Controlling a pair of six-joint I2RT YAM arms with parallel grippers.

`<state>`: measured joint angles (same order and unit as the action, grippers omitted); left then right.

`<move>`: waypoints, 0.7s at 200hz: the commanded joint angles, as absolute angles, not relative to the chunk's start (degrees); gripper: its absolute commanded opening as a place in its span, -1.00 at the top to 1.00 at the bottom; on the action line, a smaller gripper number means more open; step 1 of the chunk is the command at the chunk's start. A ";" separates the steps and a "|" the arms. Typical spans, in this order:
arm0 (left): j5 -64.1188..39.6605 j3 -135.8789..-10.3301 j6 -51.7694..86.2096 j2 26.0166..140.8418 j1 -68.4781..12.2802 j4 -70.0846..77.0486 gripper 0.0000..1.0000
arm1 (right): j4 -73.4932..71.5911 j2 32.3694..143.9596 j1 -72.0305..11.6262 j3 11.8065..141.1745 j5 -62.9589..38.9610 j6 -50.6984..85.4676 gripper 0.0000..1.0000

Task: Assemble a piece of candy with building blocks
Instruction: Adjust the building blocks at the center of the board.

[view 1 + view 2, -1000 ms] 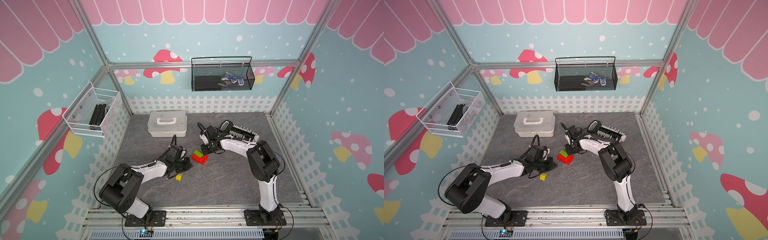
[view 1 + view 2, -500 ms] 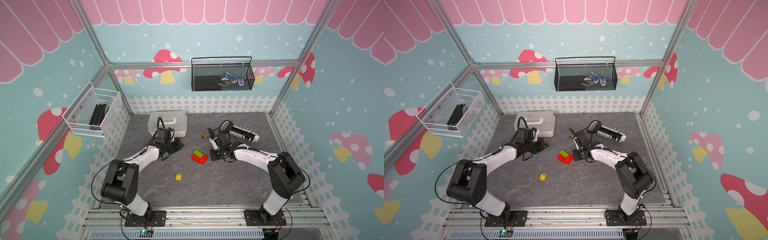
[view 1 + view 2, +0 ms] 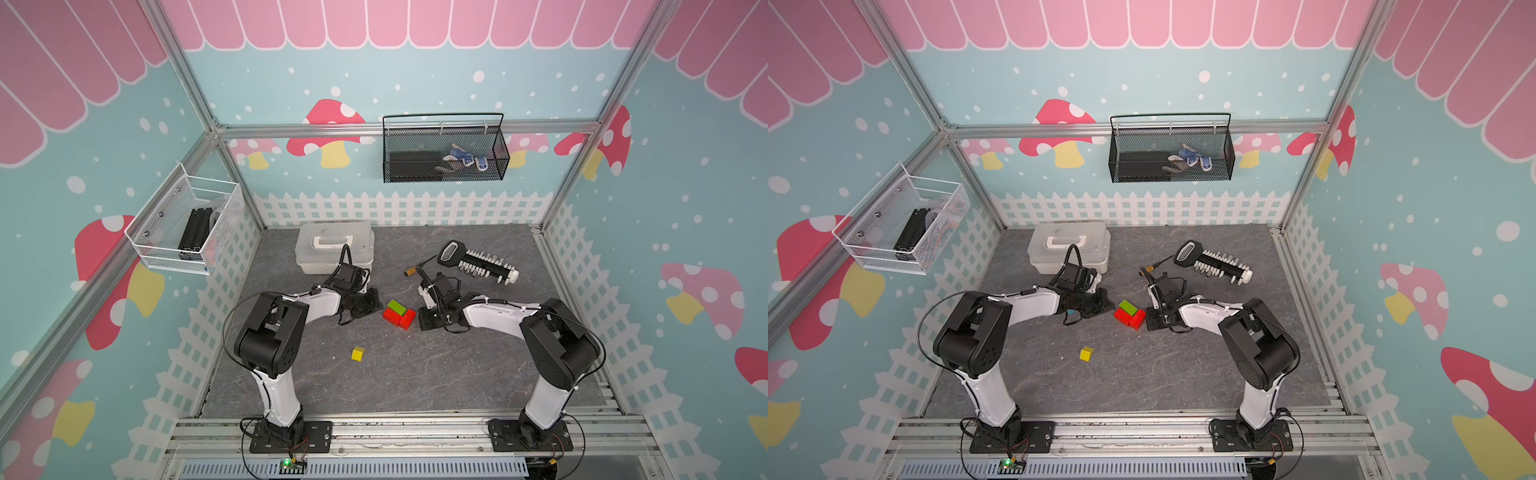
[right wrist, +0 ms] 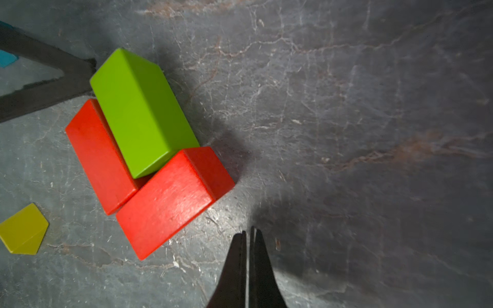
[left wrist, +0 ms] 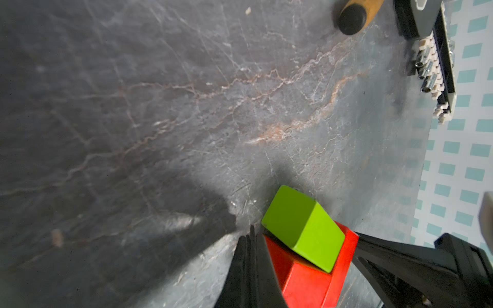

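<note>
Left hand open, right hand clenched, both empty: left hand [image 5: 250, 236] just beside green bar [image 5: 301, 226], right hand [image 4: 248, 236] near red bars [image 4: 168, 197]. Yellow piece [image 3: 357, 353] lies apart.

Left end effector [image 5: 250, 236] swung back beside red-green blocks [image 3: 397, 309]
</note>
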<state>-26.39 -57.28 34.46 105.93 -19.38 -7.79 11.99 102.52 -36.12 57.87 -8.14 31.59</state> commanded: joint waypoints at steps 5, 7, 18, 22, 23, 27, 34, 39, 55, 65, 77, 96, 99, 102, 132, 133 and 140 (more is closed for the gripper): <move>-25.93 -58.70 35.06 107.47 -19.38 -5.10 1.00 | 9.81 104.26 -36.86 60.01 -10.14 33.00 1.00; -25.93 -58.80 35.07 107.57 -19.39 -4.99 1.00 | 9.81 104.38 -36.88 60.09 -10.27 32.97 1.00; -25.80 -59.26 35.15 108.13 -19.36 -4.71 1.00 | 9.76 104.84 -37.10 60.53 -10.43 33.05 1.00; -25.71 -59.40 35.15 108.31 -19.40 -4.53 1.00 | 9.76 105.06 -37.22 60.63 -10.46 33.03 1.00; -25.73 -59.41 35.20 108.38 -19.41 -4.51 1.00 | 9.76 105.09 -37.24 60.68 -10.46 33.04 1.00; -25.73 -59.42 35.29 108.60 -19.42 -4.23 1.00 | 9.76 105.24 -37.34 60.80 -10.48 33.05 1.00; -25.82 -59.73 35.47 108.93 -19.42 -3.98 1.00 | 9.76 105.37 -37.56 60.98 -10.45 33.10 1.00; -25.83 -59.87 35.55 109.21 -19.42 -3.73 1.00 | 9.73 105.60 -37.61 61.13 -10.46 33.13 1.00; -26.09 -60.37 35.85 110.01 -19.42 -3.18 1.00 | 9.67 105.80 -37.79 61.26 -10.46 33.22 1.00; -26.43 -60.53 36.11 110.34 -19.42 -2.72 1.00 | 9.67 105.90 -37.88 61.50 -10.46 33.31 1.00; -26.72 -60.56 36.38 110.54 -19.51 -2.31 1.00 | 9.80 105.98 -37.99 61.70 -10.54 33.31 1.00; -26.63 -60.56 36.36 110.57 -19.70 -2.24 1.00 | 10.10 106.00 -38.06 61.90 -10.48 33.31 1.00; -26.71 -60.58 36.36 110.54 -19.68 -2.27 1.00 | 10.11 106.02 -38.06 61.88 -10.54 33.31 1.00; -26.71 -60.63 36.38 110.56 -19.69 -2.28 1.00 | 10.11 106.06 -38.06 61.88 -10.53 33.31 1.00; -27.06 -60.71 36.29 110.49 -19.77 -2.43 1.00 | 10.12 106.26 -38.17 61.87 -10.64 33.31 1.00; -27.06 -60.72 36.29 110.48 -19.69 -2.44 1.00 | 10.07 106.26 -38.16 61.87 -10.59 33.31 1.00; -27.12 -60.61 36.35 110.41 -19.77 -2.46 1.00 | 10.11 106.39 -38.23 61.96 -10.72 33.31 1.00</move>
<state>-26.41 -59.31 35.79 109.65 -19.42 -3.53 10.24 104.99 -37.63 60.84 -10.17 32.29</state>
